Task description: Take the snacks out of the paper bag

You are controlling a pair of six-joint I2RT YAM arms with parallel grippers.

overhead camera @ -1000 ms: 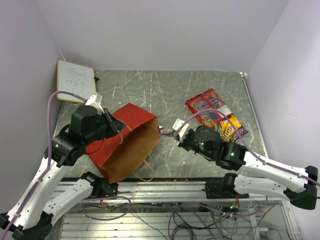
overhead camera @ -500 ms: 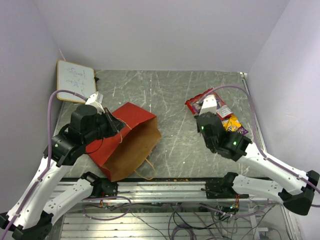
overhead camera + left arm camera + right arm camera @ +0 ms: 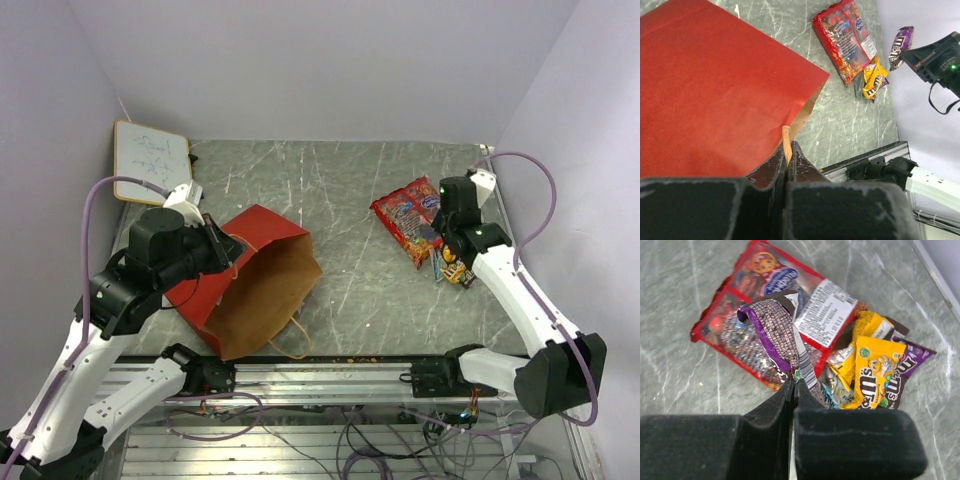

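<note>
One purple candy pack (image 3: 774,332) pinched in right end effector (image 3: 793,386), hanging over snack pile (image 3: 867,372) at right of counter (image 3: 330,180). Red paper bag (image 3: 715,90) lies left, handle clamped by left end effector (image 3: 787,152). Best: lower close, release onto pile, hold bag steady.

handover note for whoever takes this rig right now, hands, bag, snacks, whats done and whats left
Left hand: shut on the handle of the paper bag, which lies on its side, mouth open.
Right hand: shut on a purple packet, lifted above the red crisp bag.
Done: that bag, a yellow pack and other small packs lie on the table at right.
Left: set the purple packet down; check the paper bag, whose depth is hidden.
</note>
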